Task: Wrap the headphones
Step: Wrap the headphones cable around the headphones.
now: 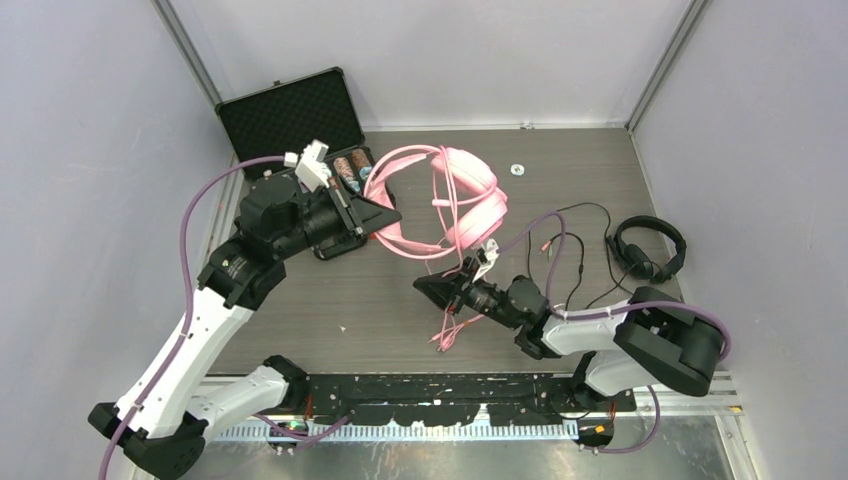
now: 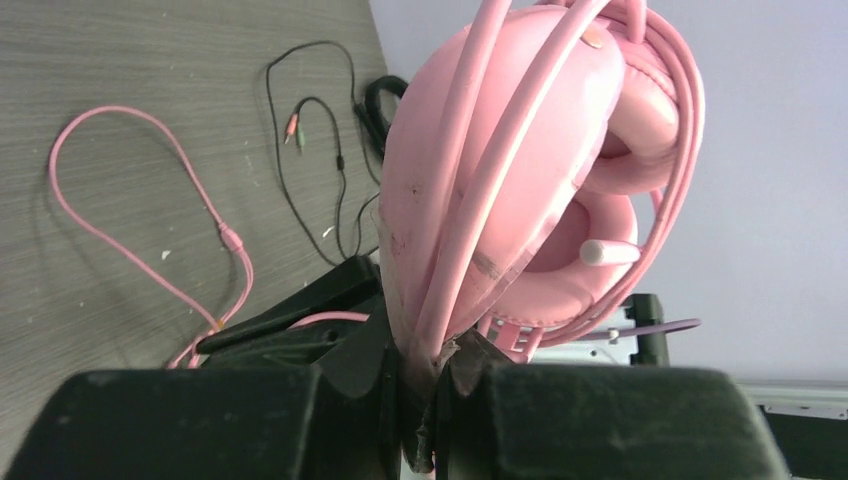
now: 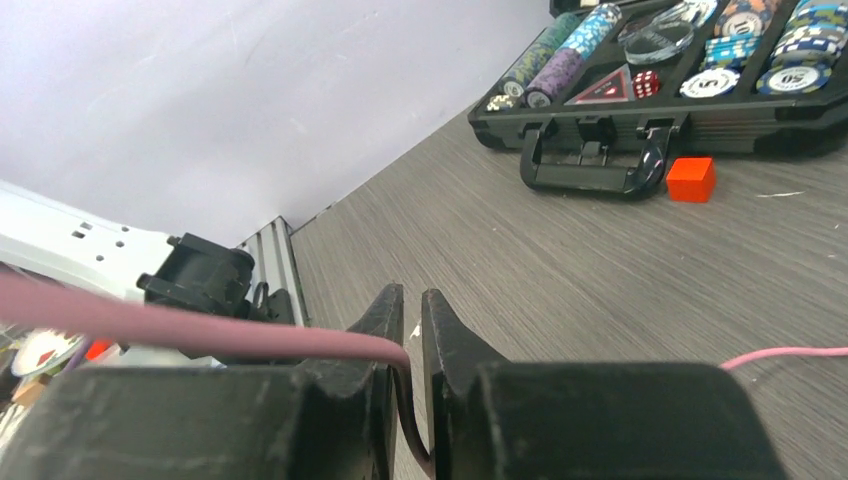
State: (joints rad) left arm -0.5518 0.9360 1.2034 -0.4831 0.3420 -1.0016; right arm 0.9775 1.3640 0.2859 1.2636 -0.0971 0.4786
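The pink headphones [image 1: 462,198] hang tilted above the middle of the table, with several turns of the pink cable [image 2: 500,150] wound over the headband and ear cups. My left gripper [image 2: 430,365] is shut on the middle of their headband [image 1: 392,232]. Loose pink cable [image 2: 130,245] trails in a loop over the table. Low over the table in front of the pink headset, my right gripper [image 1: 432,288] is slightly open around the pink cable [image 3: 200,330], which runs down the narrow slit between its fingers. The black headphones [image 1: 650,250] lie at the right with their thin black cable [image 1: 575,250] spread out.
An open black case of poker chips [image 1: 290,118] stands at the back left, behind the left arm. A small red cube [image 3: 690,178] lies in front of the case. A small white disc [image 1: 517,169] lies at the back. Grey walls close in both sides.
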